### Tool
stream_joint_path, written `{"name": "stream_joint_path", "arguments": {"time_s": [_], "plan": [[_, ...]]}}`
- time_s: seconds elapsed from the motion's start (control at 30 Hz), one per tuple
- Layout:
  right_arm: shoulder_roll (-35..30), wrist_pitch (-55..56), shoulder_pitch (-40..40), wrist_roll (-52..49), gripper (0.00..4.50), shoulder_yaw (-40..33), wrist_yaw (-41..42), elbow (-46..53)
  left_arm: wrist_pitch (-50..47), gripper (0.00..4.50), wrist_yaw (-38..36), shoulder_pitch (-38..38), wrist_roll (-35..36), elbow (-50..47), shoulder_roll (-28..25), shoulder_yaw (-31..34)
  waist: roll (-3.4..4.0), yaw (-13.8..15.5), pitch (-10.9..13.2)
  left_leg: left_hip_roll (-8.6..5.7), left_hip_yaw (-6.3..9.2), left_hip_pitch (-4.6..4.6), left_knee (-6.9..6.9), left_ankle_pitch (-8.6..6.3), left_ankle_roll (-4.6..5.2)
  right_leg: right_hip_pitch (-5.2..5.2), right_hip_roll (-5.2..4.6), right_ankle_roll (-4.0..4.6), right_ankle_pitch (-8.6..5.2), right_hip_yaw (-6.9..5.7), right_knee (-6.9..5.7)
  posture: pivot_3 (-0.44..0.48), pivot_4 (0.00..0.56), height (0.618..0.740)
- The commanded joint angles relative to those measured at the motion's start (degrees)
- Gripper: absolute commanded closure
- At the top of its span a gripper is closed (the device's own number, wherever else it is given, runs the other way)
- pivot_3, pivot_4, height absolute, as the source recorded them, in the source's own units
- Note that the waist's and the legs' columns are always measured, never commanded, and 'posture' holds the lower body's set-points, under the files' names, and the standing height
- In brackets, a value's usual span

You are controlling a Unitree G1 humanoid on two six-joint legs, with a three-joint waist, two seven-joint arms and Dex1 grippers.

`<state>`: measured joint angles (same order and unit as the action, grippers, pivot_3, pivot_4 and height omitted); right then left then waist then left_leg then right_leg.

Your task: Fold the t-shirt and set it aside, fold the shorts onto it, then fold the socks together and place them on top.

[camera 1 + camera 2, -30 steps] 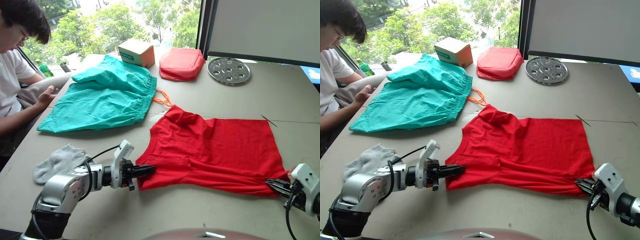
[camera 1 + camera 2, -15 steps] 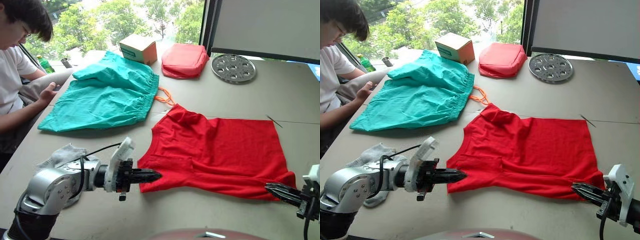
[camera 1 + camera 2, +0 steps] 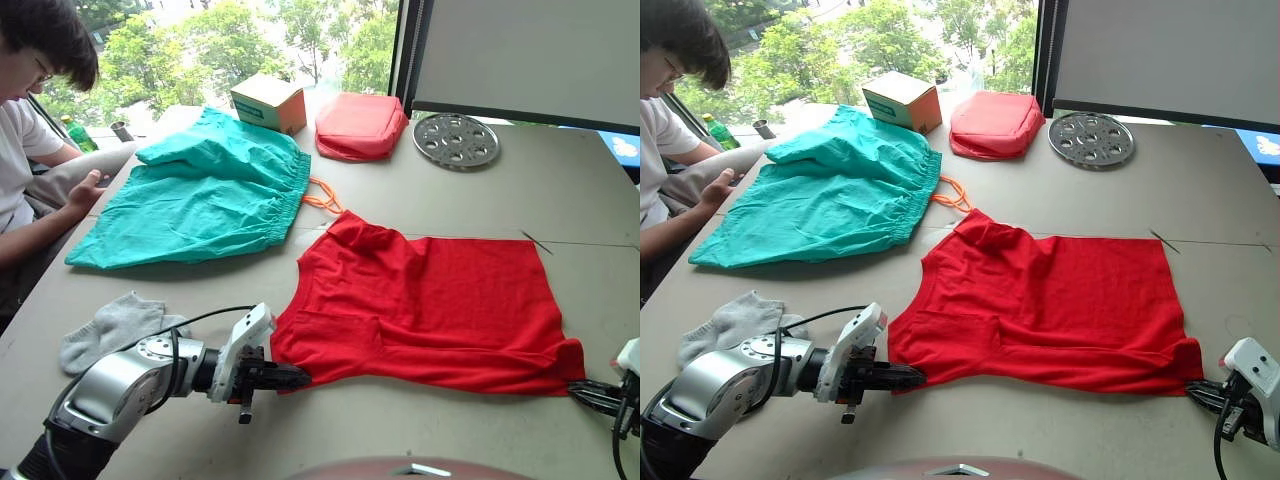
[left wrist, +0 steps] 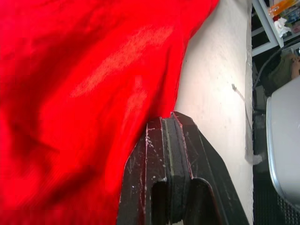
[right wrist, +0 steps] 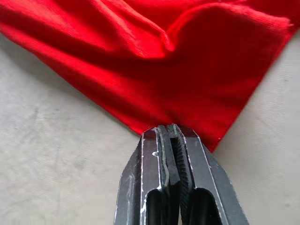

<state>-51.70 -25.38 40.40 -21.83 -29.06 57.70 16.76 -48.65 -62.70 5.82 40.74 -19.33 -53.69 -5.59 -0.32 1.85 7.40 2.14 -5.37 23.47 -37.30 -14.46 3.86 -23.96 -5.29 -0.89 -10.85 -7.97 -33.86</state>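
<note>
The red t-shirt (image 3: 430, 300) lies spread flat on the table's near half. My left gripper (image 3: 292, 377) is at its near left corner, fingers shut on the hem (image 4: 154, 108). At the near right corner my right gripper (image 3: 585, 392) is shut too, with the red edge (image 5: 187, 117) meeting its fingertips. The teal shorts (image 3: 200, 195) lie loosely spread at the far left, their orange drawstring (image 3: 322, 197) trailing toward the shirt. The grey socks (image 3: 115, 325) lie bunched on the near left, beside my left forearm.
A person (image 3: 30, 150) sits at the table's left edge, a hand by the shorts. A salmon-red pouch (image 3: 360, 125), a cardboard box (image 3: 268, 102) and a perforated metal disc (image 3: 456, 140) stand along the far edge. Bare table (image 3: 560, 200) lies beyond the shirt on the right.
The camera has shifted. Both grippers stay at the shirt's near corners and have drawn slightly toward me. The left one sits as low as half a second ago.
</note>
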Motion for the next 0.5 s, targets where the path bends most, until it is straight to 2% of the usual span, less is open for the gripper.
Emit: {"name": "stream_joint_path", "arguments": {"time_s": [0.03, 0.13, 0.2, 0.27, 0.33, 0.43, 0.5], "plan": [[0.21, -0.61, 3.77, 2.76, 4.50, -3.10, 0.14, -3.85, -1.46, 4.43, -0.92, 4.43, -0.03, 1.19, -2.74, 2.71, -0.09, 0.36, -0.05, -0.01, 0.00, 0.04, 0.00, -0.01, -0.01, -0.01, -0.02, 0.00, 0.00, 0.00, 0.02, 0.000, 0.150, 0.739], [3.04, 2.36, 5.59, -1.92, 4.50, -7.74, 3.76, -0.55, 0.26, 4.43, -2.50, 6.25, 2.09, 0.03, -2.14, 6.31, 0.02, 0.61, 0.03, -0.04, 0.04, 0.11, 0.00, -0.12, -0.02, -0.03, -0.08, -0.02, -0.01, 0.01, 0.08, 0.000, 0.150, 0.739], [5.20, 0.23, 5.06, -8.90, 4.50, -11.31, 5.92, 3.76, 1.63, 4.43, -3.13, 5.98, 7.17, -1.67, 1.12, 11.14, 0.18, 0.57, 0.17, -0.05, 0.11, 0.17, 0.01, -0.16, -0.05, -0.07, -0.08, -0.09, -0.05, -0.01, 0.08, 0.000, 0.150, 0.739], [6.07, 1.40, 4.52, -10.02, 4.50, -12.46, 6.41, 7.38, 2.21, 4.43, -1.92, 4.93, 10.89, -3.84, 3.89, 15.17, 0.62, 0.44, 0.45, -0.04, 0.11, 0.19, 0.01, -0.18, -0.07, -0.09, -0.08, -0.09, -0.06, 0.00, 0.08, 0.000, 0.150, 0.739], [6.21, 2.79, 4.54, -9.05, 3.93, -11.88, 6.51, 10.56, 4.23, 4.50, -3.40, 5.47, 10.15, -6.19, 3.85, 16.30, 0.60, 0.27, 0.44, -0.02, 0.10, 0.16, 0.01, -0.17, -0.07, -0.13, -0.06, -0.09, -0.06, 0.00, 0.00, 0.000, 0.150, 0.739], [5.79, 9.10, 5.36, -2.50, 2.81, -8.70, 6.78, 13.55, 12.17, 3.56, -7.31, 8.30, 3.74, -9.28, 2.32, 15.04, 0.51, 0.24, 0.38, 0.01, 0.11, 0.07, 0.02, -0.16, -0.10, -0.12, 0.04, -0.09, -0.06, -0.07, -0.01, 0.000, 0.150, 0.739], [5.73, 15.76, 4.43, 3.95, 1.76, -6.60, 5.22, 12.87, 21.26, 2.58, -9.02, 9.87, -2.70, -9.92, 2.62, 13.76, 0.49, 0.37, 0.38, -0.01, 0.06, 0.08, 0.02, -0.18, -0.12, -0.12, 0.04, -0.09, -0.06, -0.06, 0.02, 0.000, 0.150, 0.739]]}}
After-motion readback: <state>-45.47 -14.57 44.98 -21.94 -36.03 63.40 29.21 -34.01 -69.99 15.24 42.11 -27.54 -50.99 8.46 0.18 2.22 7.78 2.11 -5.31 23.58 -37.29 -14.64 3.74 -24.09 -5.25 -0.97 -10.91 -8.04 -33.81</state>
